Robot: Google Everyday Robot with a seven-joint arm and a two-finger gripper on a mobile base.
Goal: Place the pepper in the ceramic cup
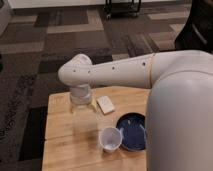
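Observation:
The white ceramic cup [110, 138] stands upright on the wooden table [62, 145], near its front edge. My gripper [83, 113] hangs straight down from the white arm's wrist [80, 92] over the table's left half. It is behind and to the left of the cup, about a cup's width away. The pepper is not in view; I cannot tell whether the gripper holds it.
A dark blue round plate [133, 131] lies just right of the cup, touching or nearly touching it. A small flat white piece [105, 103] lies at the back of the table, right of the gripper. My white arm [180, 115] covers the table's right side. Patterned carpet surrounds the table.

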